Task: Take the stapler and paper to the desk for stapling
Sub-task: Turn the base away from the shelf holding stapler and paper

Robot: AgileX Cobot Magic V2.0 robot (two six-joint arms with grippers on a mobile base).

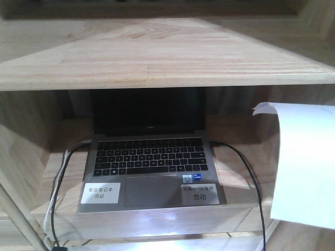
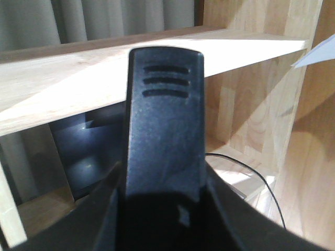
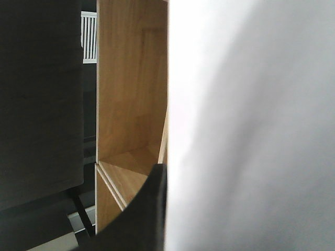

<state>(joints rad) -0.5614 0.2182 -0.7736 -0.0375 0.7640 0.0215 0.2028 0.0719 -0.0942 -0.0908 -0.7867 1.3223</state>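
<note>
Paper [image 1: 306, 167] upright, long axis vertical, clamped by right pincer [image 3: 162, 180]; stapler [image 2: 165, 120] points forward, clamped by left pincer [image 2: 165, 214].

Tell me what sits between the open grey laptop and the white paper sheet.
A thin black cable on the light wooden shelf, front view.

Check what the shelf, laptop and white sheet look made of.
Shelf: light wood, matte, visible grain and joined strips. Laptop: grey casing with satin sheen, probably metal, maybe plastic. Sheet: thin white paper, its top corner curls.
</note>
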